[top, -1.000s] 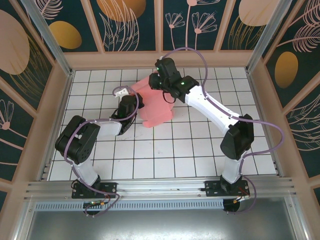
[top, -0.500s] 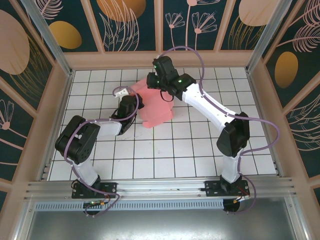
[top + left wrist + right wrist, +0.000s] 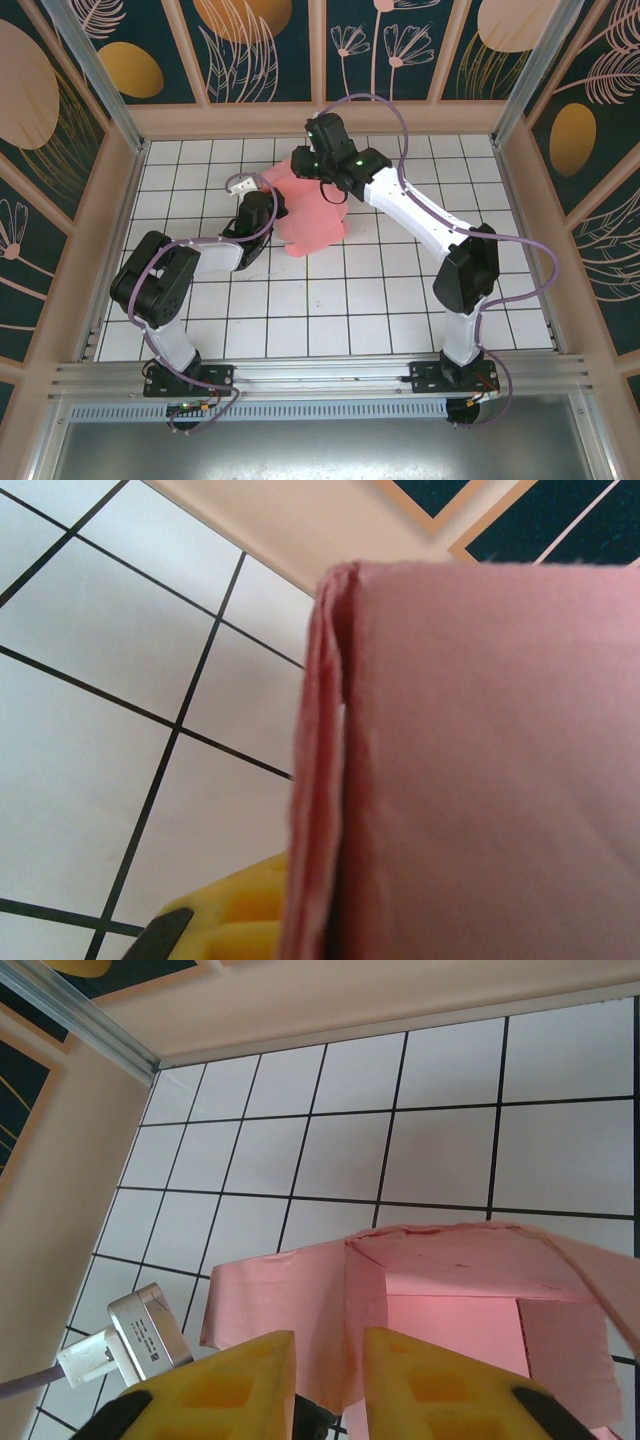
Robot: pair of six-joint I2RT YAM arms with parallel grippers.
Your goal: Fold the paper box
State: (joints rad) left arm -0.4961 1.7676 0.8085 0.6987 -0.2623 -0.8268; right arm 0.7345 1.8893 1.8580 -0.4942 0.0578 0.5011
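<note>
The paper box (image 3: 315,222) sits upper centre of the floor, half formed: walls raised, flaps not yet tucked. The left gripper (image 3: 268,205) pinches its side. The right gripper (image 3: 328,1385) hovers above the box, jaws slightly parted.

Paper box (image 3: 318,225) on table (image 3: 400,300), left arm (image 3: 200,258) holding it and right arm (image 3: 420,215) above it
</note>
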